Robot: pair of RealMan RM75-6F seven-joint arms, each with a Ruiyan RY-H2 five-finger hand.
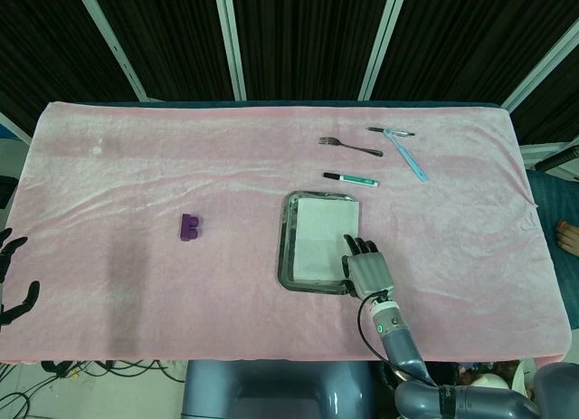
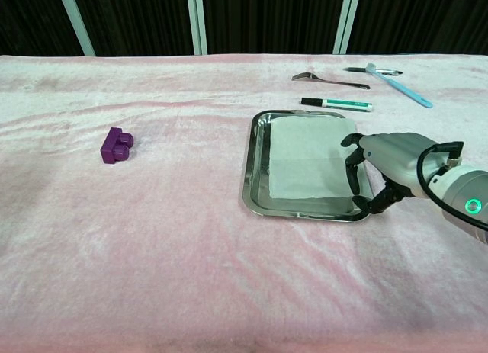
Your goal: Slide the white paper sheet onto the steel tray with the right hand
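The white paper sheet (image 1: pixel 322 233) (image 2: pixel 308 157) lies flat inside the steel tray (image 1: pixel 286 247) (image 2: pixel 255 170) near the table's middle. My right hand (image 1: pixel 366 271) (image 2: pixel 385 167) hovers over the tray's near right corner, fingers spread and pointing toward the sheet, holding nothing. Its fingertips (image 2: pixel 354 160) sit by the sheet's right edge. My left hand (image 1: pixel 11 274) shows only at the far left edge of the head view, off the table, fingers apart.
A purple block (image 1: pixel 189 226) (image 2: pixel 117 145) sits left of the tray. Behind the tray lie a green marker (image 1: pixel 351 178) (image 2: pixel 337 104), a fork (image 1: pixel 349 147) (image 2: pixel 329 80) and a blue toothbrush (image 1: pixel 405 153) (image 2: pixel 398 84). A pink cloth (image 1: pixel 136 184) covers the table.
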